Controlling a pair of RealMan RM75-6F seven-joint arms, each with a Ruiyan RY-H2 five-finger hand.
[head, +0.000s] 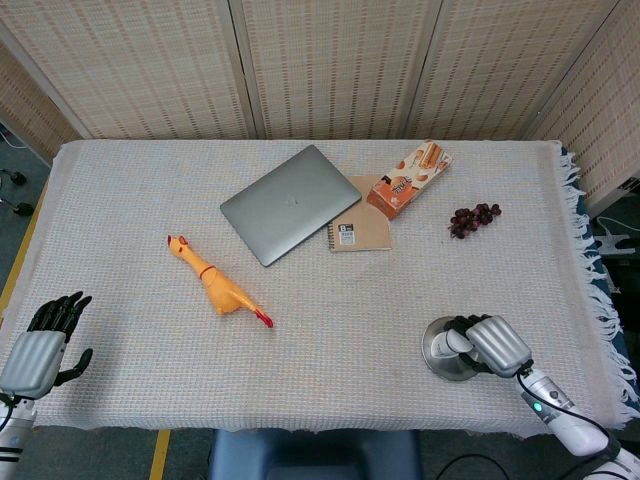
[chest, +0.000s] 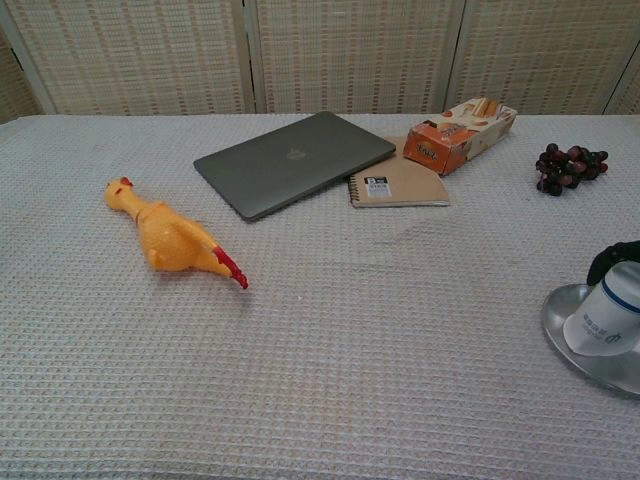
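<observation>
The right hand (head: 487, 345) sits at the near right corner of the bench (head: 330, 400), its fingers wrapped around a white cup (chest: 606, 318) with a blue rim band and blue printing. The cup stands upright on a round metal saucer (head: 440, 352) — in the chest view the dark fingertips (chest: 612, 256) curl over the cup's far side, at about 12 o'clock from it. In the head view the cup is only partly hidden under the hand, and the saucer shows out at the hand's 9 o'clock.

The left hand (head: 42, 345) hovers off the near left edge of the bench, fingers apart and holding nothing, well apart from the cup; the right hand is plainly the nearer one.

From the cup, a bunch of dark grapes (head: 473, 219) lies at 12 o'clock, and a rubber chicken (head: 216, 284) at about 10 o'clock with its long axis running from 10 to 4. Farther back lie a closed grey laptop (head: 290, 203), a brown spiral notebook (head: 359, 233) just beside it, and an orange snack box (head: 409, 178) — its near end resting on the notebook's far corner.
</observation>
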